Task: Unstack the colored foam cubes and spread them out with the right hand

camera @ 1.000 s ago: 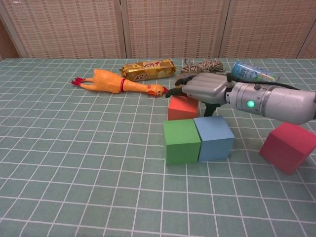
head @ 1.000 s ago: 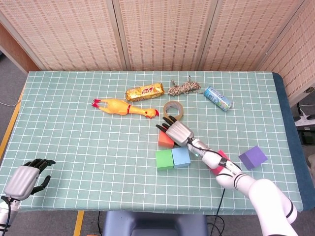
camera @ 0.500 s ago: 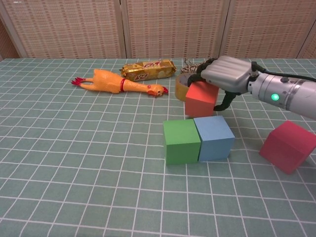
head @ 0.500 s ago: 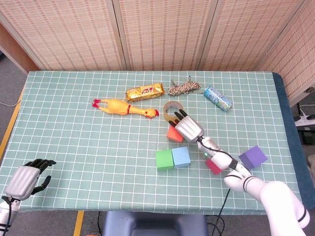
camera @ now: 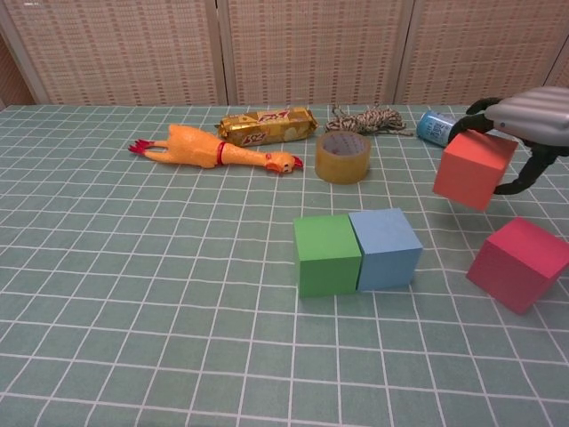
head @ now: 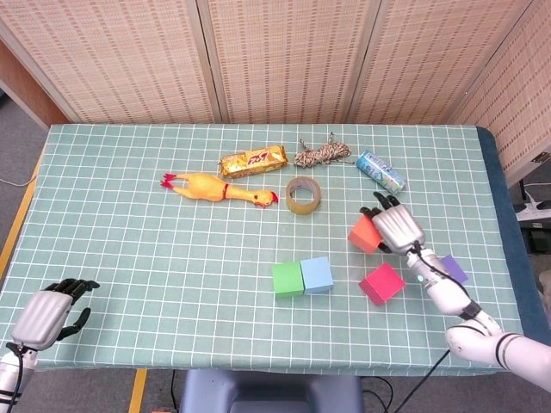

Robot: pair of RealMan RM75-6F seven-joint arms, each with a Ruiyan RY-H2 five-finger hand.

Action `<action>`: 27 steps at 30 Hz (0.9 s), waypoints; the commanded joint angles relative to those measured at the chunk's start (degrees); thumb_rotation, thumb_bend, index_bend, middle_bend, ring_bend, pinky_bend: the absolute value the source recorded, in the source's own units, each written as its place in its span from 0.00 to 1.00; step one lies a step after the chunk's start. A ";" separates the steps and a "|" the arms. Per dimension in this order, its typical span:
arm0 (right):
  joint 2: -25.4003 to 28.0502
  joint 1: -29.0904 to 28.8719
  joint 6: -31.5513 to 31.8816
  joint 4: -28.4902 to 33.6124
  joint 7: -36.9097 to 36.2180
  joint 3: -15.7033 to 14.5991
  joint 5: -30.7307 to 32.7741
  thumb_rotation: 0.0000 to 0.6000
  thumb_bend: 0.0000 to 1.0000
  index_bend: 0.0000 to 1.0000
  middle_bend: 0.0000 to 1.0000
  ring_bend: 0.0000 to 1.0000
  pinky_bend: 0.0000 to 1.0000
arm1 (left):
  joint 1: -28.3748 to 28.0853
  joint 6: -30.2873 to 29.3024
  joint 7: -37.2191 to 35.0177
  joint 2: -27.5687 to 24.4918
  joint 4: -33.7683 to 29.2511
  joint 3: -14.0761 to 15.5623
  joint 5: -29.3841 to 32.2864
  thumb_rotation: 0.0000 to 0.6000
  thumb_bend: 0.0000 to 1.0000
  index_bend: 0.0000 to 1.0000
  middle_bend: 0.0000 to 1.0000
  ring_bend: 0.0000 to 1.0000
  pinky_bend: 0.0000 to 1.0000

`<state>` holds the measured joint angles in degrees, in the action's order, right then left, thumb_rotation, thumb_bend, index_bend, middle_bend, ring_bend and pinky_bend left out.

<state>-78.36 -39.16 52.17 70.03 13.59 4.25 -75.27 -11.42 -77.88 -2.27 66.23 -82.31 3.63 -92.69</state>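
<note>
In the head view, the right hand (head: 398, 229) reached in from the lower right, its silver back facing up and its dark fingers curled over the top of an orange foam cube (head: 365, 233), which it gripped. That cube sat to the right of the blue cube (head: 317, 274), with the tape roll (head: 300, 194) farther back and left. The green cube (head: 287, 280) touched the blue cube's left side. A red cube (head: 381, 284) lay to the right of the blue cube, apart from it, and a purple cube (head: 453, 268) showed partly behind the right forearm. The left hand (head: 47, 311) rested at the near left corner of the checked tabletop (head: 129, 232), fingers loosely curled and holding nothing.

In the chest view, the right hand (camera: 524, 120) came in at the right edge, fingers wrapped over the orange foam cube (camera: 474, 169), which was tilted and lifted clear of the tabletop, up and right of the blue cube (camera: 386, 248). The red cube (camera: 519, 263) lay below it. The green cube (camera: 326, 253) pressed against the blue cube. The left hand was out of this view.
</note>
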 commanded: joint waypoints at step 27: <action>6.22 1.74 0.79 17.72 -15.68 -3.57 -10.56 1.00 0.14 0.05 0.00 0.00 0.09 | -0.13 0.47 0.24 0.17 0.10 0.16 0.15 1.00 0.46 0.31 0.36 0.30 0.47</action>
<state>-72.82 -37.30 53.50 86.04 -0.33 0.92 -85.73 -11.55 -77.43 -2.03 66.40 -82.22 3.80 -92.55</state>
